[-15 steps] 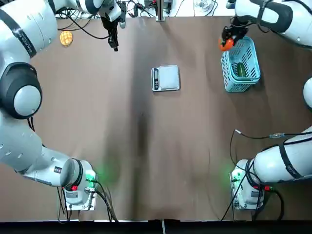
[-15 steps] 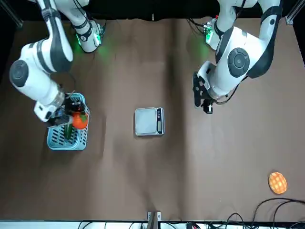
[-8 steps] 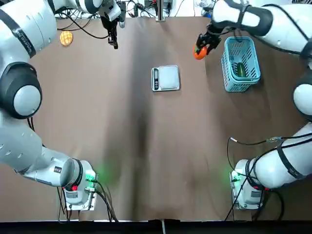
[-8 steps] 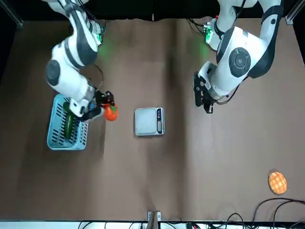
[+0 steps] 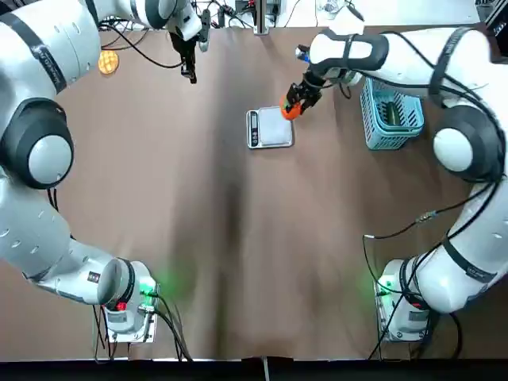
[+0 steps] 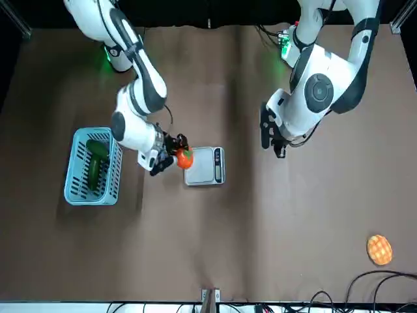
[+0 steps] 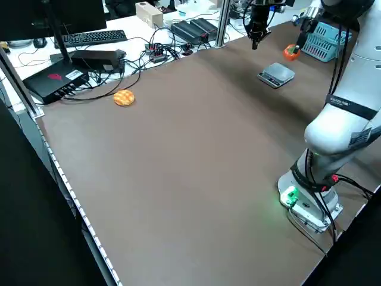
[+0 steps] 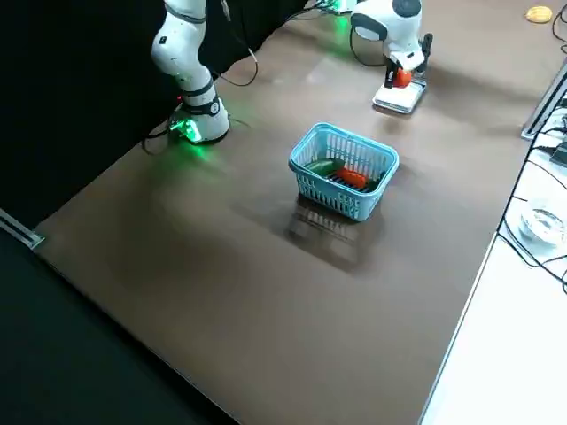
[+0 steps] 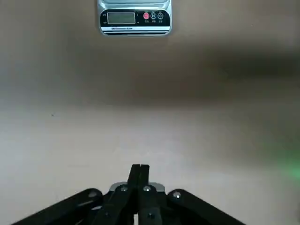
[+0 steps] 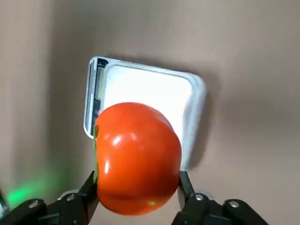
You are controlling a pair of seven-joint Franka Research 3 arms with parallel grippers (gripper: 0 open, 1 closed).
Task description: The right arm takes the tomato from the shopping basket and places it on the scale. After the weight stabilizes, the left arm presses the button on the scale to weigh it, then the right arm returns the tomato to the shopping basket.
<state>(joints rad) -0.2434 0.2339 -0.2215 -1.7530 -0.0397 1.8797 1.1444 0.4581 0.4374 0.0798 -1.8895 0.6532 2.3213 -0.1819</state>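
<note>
My right gripper is shut on the orange-red tomato and holds it in the air at the right edge of the silver scale. The scale's platform lies bare below the tomato. The light-blue shopping basket stands at the right of the table. My left gripper is shut with nothing in it, hanging at the far left of the table, apart from the scale's display strip and buttons.
A long green vegetable and a red item lie in the basket. A yellow-orange waffle-textured disc sits at the table's far left corner. Cables and boxes lie beyond the table's far edge.
The right arm has carried the tomato away from the basket and leftwards to the scale's right edge. The left gripper has stayed about where it was.
</note>
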